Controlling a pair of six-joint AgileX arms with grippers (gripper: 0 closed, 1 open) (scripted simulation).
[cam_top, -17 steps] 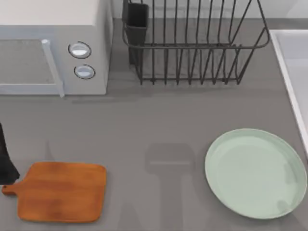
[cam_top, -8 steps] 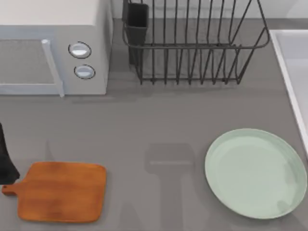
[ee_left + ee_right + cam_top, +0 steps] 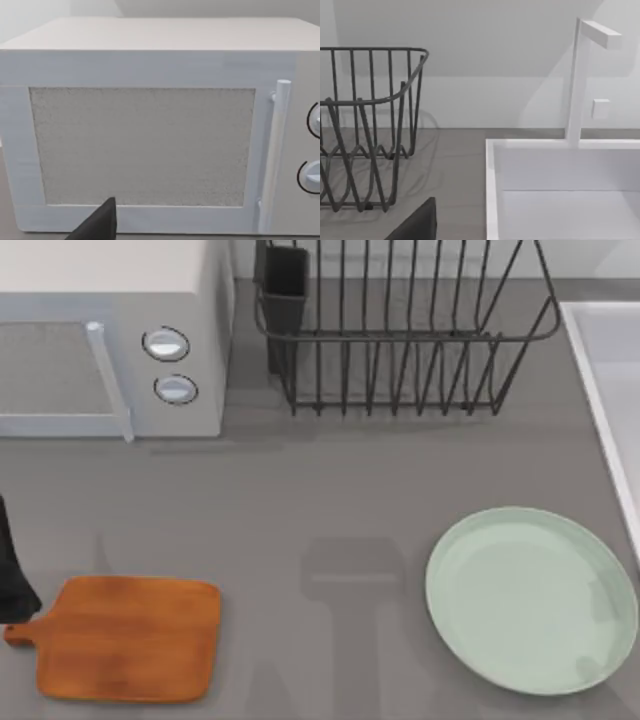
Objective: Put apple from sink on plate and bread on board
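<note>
The pale mint-green plate (image 3: 530, 600) lies bare at the table's front right. At the front left lies the orange-brown board (image 3: 130, 638), also bare, its handle pointing left. The pale sink (image 3: 590, 370) runs along the right edge; its rim (image 3: 492, 190) and basin wall also show in the right wrist view. The apple and the bread are out of view. My left arm (image 3: 10, 565) is parked at the left edge beside the board's handle. A dark part of my left gripper (image 3: 97, 226) faces the microwave. A dark part of my right gripper (image 3: 417, 225) faces the sink.
A white microwave (image 3: 110, 340) stands at the back left with its door (image 3: 142, 145) closed. A dark wire dish rack (image 3: 400, 330) stands at the back centre. A white tap (image 3: 577, 85) rises behind the sink.
</note>
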